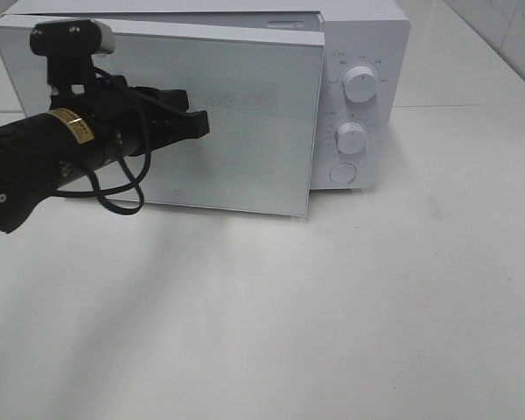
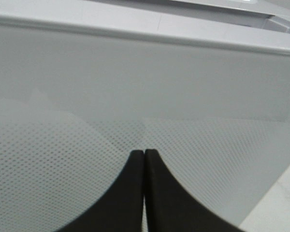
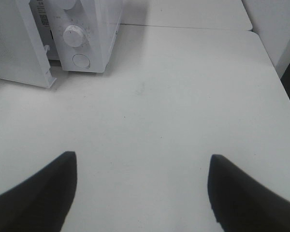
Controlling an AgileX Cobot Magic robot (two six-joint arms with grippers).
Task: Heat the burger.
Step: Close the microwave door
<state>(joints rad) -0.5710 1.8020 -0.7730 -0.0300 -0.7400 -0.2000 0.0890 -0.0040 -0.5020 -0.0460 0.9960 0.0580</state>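
Note:
The burger is out of view. A white microwave (image 1: 359, 96) stands at the back of the table, its door (image 1: 236, 122) swung partly open toward the front. My left gripper (image 1: 201, 122) is shut with nothing in it, its tips close against the door's outer face (image 2: 183, 96); whether they touch it I cannot tell. In the right wrist view my right gripper (image 3: 142, 186) is open over bare tabletop, well off to the right of the microwave (image 3: 87, 34), with nothing between its fingers. The right gripper does not show in the high view.
Two knobs (image 1: 360, 85) (image 1: 352, 137) and a round button (image 1: 342, 172) sit on the microwave's right panel. The white table (image 1: 332, 306) stretches in front. A table seam and a wall edge (image 3: 280, 29) show at the far right.

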